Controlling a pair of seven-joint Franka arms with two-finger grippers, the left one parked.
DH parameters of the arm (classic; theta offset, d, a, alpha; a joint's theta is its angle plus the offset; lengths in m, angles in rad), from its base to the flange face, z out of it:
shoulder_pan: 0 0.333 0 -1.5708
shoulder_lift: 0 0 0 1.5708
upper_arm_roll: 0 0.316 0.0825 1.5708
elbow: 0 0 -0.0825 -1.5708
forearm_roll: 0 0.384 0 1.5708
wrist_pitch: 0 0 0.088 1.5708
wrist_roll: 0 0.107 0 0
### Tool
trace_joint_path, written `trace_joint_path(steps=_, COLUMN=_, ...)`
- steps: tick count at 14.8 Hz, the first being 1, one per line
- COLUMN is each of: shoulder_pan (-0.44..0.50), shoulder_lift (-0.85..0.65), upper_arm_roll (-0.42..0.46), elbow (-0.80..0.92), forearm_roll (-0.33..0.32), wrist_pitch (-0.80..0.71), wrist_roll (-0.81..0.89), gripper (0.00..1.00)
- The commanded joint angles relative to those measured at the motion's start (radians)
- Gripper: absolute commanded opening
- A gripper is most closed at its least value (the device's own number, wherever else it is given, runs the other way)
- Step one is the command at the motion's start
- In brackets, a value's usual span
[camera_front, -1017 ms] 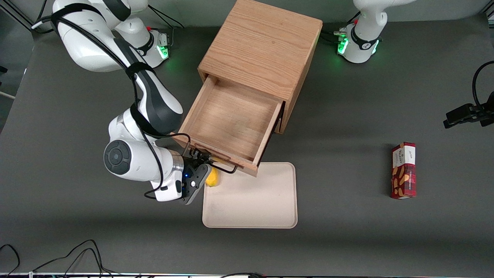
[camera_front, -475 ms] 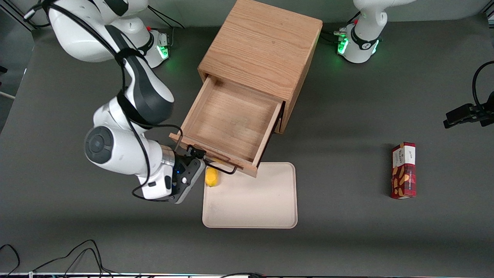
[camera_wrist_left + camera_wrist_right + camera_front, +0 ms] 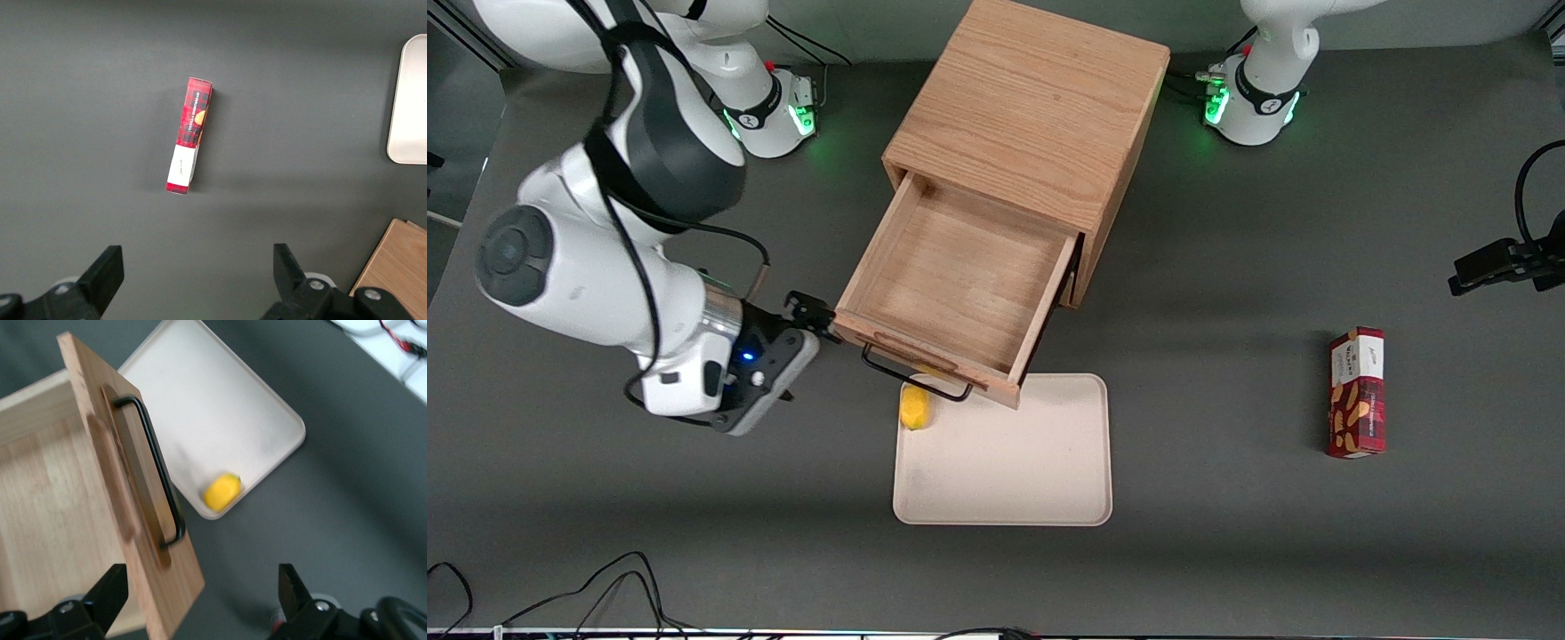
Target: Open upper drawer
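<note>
Gaping pincer (image 3: 811, 313) beside oak upper drawer (image 3: 951, 284)

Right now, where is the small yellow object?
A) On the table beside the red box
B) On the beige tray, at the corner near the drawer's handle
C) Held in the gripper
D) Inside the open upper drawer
B: the yellow object lies on the beige tray, just under the upper drawer handle; the gripper is open, apart from it.

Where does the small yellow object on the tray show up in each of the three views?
Front view: the yellow object lies in a corner of the beige tray, just nearer the camera than the upper drawer's black handle; the gripper is off the handle, open.
Right wrist view: yellow object in the tray corner beside the handle.
Left wrist view: not visible.
Shared landmark: the tray.
</note>
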Motion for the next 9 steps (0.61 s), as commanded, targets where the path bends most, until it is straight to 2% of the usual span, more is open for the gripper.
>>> trace_joint_path(steps=1, shoulder_pan=-0.071, shoulder_lift=-0.182, upper_arm_roll=0.000, elbow=-0.190, forearm_roll=-0.023, wrist_pitch=-0.037, wrist_roll=0.049, gripper=1.00)
trace_joint_path(steps=3, shoulder_pan=-0.166, shoulder_lift=-0.260, upper_arm_roll=0.012, elbow=-0.271, forearm_roll=-0.019, wrist_pitch=-0.057, wrist_roll=0.050, gripper=1.00)
trace_joint_path(steps=6, shoulder_pan=-0.244, shoulder_lift=-0.363, upper_arm_roll=0.009, elbow=-0.365, forearm_roll=-0.014, wrist_pitch=-0.057, wrist_roll=0.052, gripper=1.00)
trace_joint_path(steps=7, shoulder_pan=-0.263, shoulder_lift=-0.384, upper_arm_roll=0.009, elbow=-0.374, forearm_roll=-0.015, wrist_pitch=-0.057, wrist_roll=0.087, gripper=1.00)
trace_joint_path(steps=9, shoulder_pan=-0.297, shoulder_lift=-0.421, upper_arm_roll=0.012, elbow=-0.416, forearm_roll=-0.026, wrist_pitch=-0.058, wrist_roll=0.270, gripper=1.00)
